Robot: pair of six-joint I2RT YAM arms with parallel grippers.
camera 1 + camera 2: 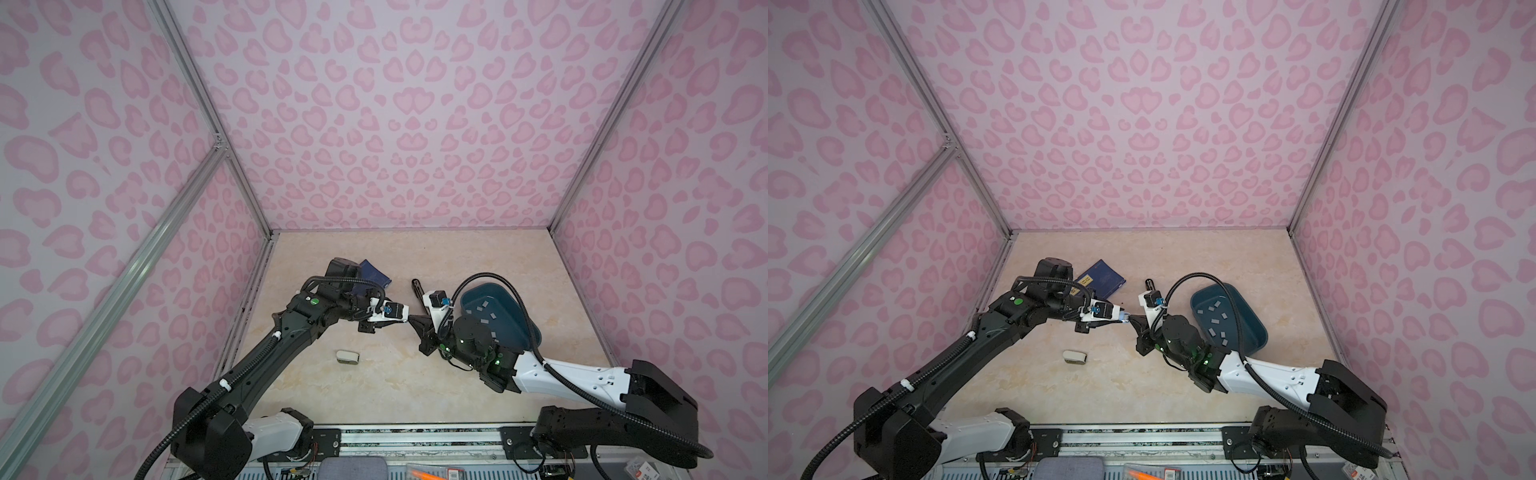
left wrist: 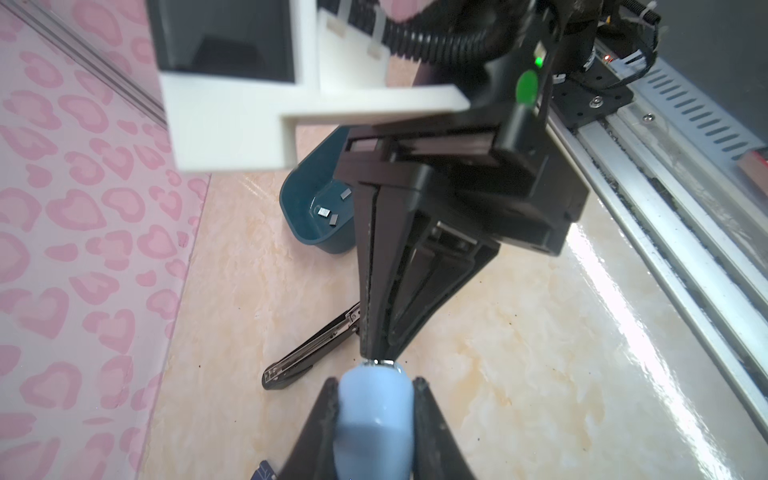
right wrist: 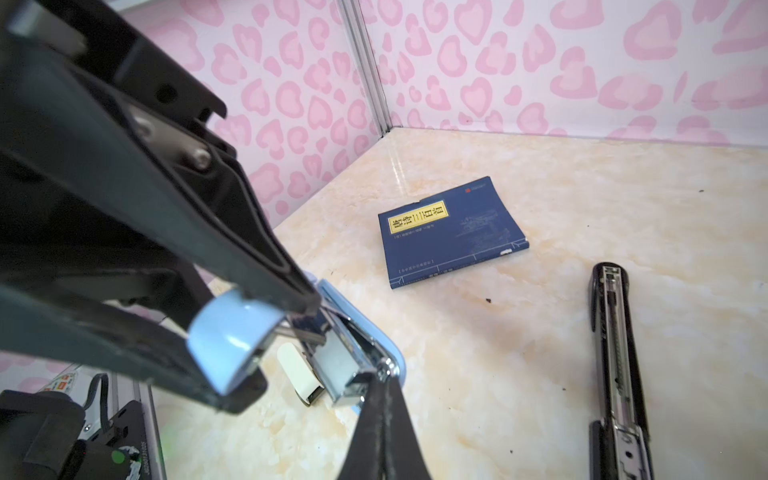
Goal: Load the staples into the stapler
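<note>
1. While left gripper (image 2: 374,399) pinches small light-blue plastic stapler (image 2: 374,428), right gripper (image 3: 380,378) has jaws pressed together, tips touching its chrome front end.
2. Near right gripper, behind its tips, flat grey metal staples (image 1: 1215,320) lie loose in dark teal plastic tub (image 1: 1252,328).
3. Beside right gripper, long black stapler (image 3: 617,332) lies opened, untouched.

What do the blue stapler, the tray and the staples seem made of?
Blue stapler: glossy plastic shell, bright highlights; chromed metal inside, mirror-like. Tray: smooth teal plastic, probably, with rounded moulded walls. Staples: grey metal, apparently; too small for certainty.
</note>
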